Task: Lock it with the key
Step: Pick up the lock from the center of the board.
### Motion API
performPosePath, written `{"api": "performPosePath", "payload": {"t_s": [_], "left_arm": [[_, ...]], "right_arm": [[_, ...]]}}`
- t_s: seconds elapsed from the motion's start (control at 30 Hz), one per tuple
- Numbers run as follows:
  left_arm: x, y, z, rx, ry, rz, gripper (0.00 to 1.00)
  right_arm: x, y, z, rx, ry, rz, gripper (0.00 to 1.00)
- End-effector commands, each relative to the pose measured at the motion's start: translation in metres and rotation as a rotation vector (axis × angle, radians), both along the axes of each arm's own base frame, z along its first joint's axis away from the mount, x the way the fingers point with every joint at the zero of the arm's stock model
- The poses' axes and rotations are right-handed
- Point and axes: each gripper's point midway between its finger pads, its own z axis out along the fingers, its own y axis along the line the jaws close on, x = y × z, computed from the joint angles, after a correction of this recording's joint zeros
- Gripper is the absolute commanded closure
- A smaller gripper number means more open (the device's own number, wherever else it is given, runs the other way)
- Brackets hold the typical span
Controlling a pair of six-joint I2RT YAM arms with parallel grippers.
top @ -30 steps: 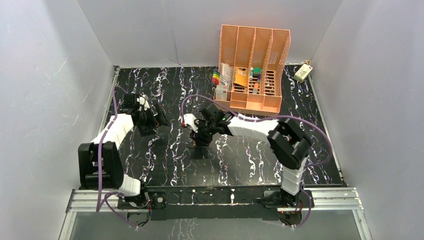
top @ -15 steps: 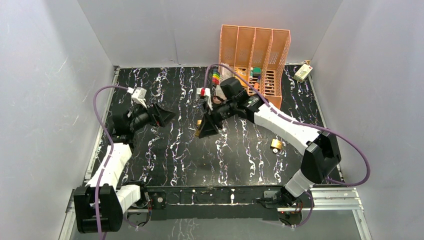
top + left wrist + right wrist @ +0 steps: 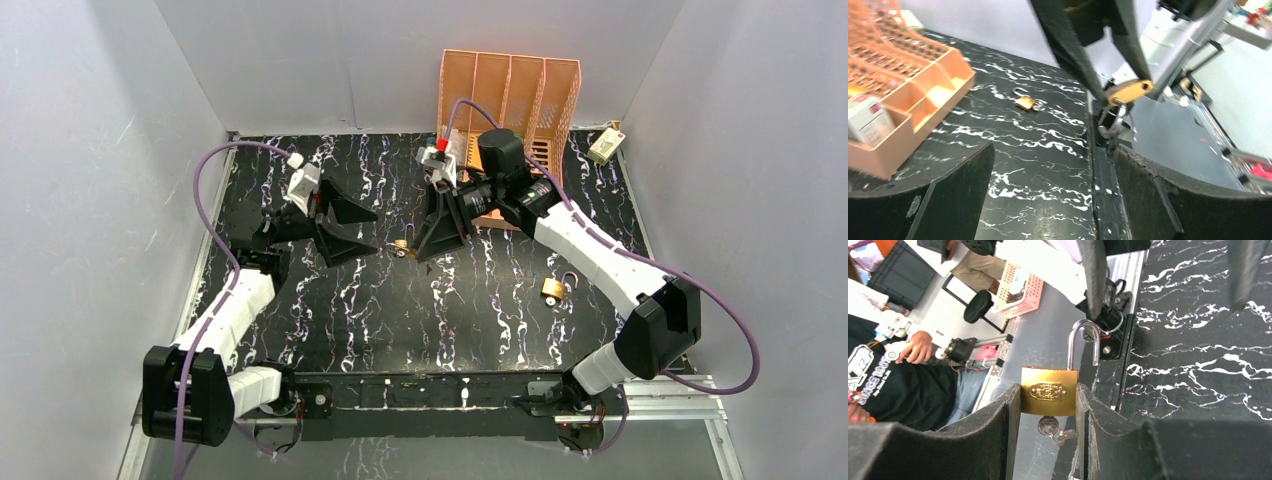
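Now the right fingers (image 3: 998, 440) are clenching a brass padlock (image 3: 1049, 391) by its two narrow sides, holding it in the air above the middle of the surface (image 3: 330, 310). Its shackle (image 3: 1083, 337) is standing open, with one leg hanging free of the body. A key (image 3: 1049, 426) is sticking out of the keyhole at the opposite end. The left fingers (image 3: 948, 200) are standing wide apart with nothing between them, pointing at the padlock from the left and hovering near it without touching. Another padlock (image 3: 553, 288) is lying on the surface toward the right edge. An orange file rack (image 3: 510, 80) is standing at the far edge, and a small white box (image 3: 605, 146) is lying in the far right corner.
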Motion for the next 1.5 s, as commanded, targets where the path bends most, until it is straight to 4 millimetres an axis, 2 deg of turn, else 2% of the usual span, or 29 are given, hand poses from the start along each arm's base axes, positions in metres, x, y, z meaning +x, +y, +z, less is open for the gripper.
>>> {"api": "performPosePath", "payload": {"t_s": [0.0, 0.2, 0.4, 0.6, 0.73, 0.87, 0.93, 1.13, 1.33, 1.4, 1.47], "left_arm": [[-0.033, -0.01, 0.018, 0.049, -0.144, -0.195, 0.14], [-0.044, -0.013, 0.026, 0.066, -0.185, -0.258, 0.19], [-0.04, -0.017, 0.034, 0.05, -0.203, -0.244, 0.25], [-0.033, -0.025, 0.045, 0.026, -0.213, -0.234, 0.26], [-0.035, -0.03, 0.052, 0.021, -0.211, -0.256, 0.27], [-0.037, -0.032, 0.054, 0.028, -0.182, -0.282, 0.33], [-0.038, -0.033, 0.054, 0.031, -0.176, -0.292, 0.4], [-0.041, -0.034, 0.043, 0.061, -0.104, -0.348, 0.72], [-0.047, -0.035, 0.029, 0.093, -0.035, -0.406, 0.78], [-0.047, -0.035, 0.029, 0.095, -0.026, -0.412, 1.0], [-0.048, -0.036, 0.03, 0.091, -0.027, -0.406, 1.0]], "right_arm": [[-0.011, -0.009, 0.043, 0.097, -0.031, 0.085, 0.75], [-0.009, -0.011, 0.049, 0.116, -0.048, 0.094, 0.75], [-0.006, -0.009, 0.049, 0.112, -0.039, 0.087, 0.75], [-0.001, -0.006, 0.044, 0.102, -0.024, 0.083, 0.75], [0.004, -0.003, 0.042, 0.099, -0.021, 0.075, 0.75], [0.007, 0.0, 0.043, 0.103, -0.025, 0.071, 0.75], [0.009, 0.001, 0.044, 0.104, -0.025, 0.069, 0.75], [0.01, 0.002, 0.045, 0.103, -0.023, 0.066, 0.75], [0.011, 0.002, 0.048, 0.107, -0.029, 0.06, 0.74], [0.011, 0.003, 0.049, 0.106, -0.029, 0.057, 0.74], [0.011, 0.003, 0.049, 0.106, -0.028, 0.056, 0.74]]}}
